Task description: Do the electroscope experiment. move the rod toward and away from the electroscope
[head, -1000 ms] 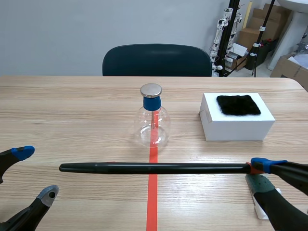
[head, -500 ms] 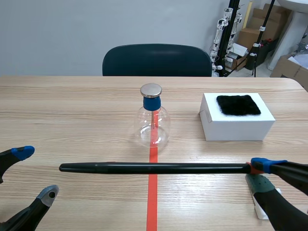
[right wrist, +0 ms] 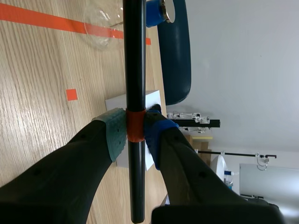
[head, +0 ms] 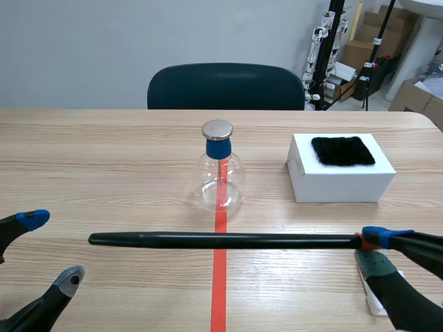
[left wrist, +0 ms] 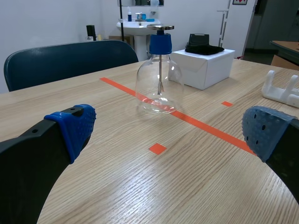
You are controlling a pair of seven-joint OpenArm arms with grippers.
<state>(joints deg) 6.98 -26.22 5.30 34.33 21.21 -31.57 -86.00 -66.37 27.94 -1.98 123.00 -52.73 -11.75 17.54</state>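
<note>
Scene view: the long black rod with an orange band [head: 221,240] was held level and crosswise in front of the clear glass flask electroscope with blue stopper and metal disc [head: 219,169], apart from it. The right gripper [head: 377,247] was clamped on the rod's end only, so the long overhang could sag or swing into the flask and tip it. The left gripper [head: 52,249] gaped wide, empty.

Left wrist view: the electroscope stood ahead of the spread fingers, on the orange tape line [left wrist: 201,124].

Right wrist view: the pads [right wrist: 116,135] pinched the rod at the band. A slip there would likely drop it.

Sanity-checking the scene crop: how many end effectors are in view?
2. The left end effector, open, sits at the scene's near left; the right end effector, shut on the rod, near right.
</note>
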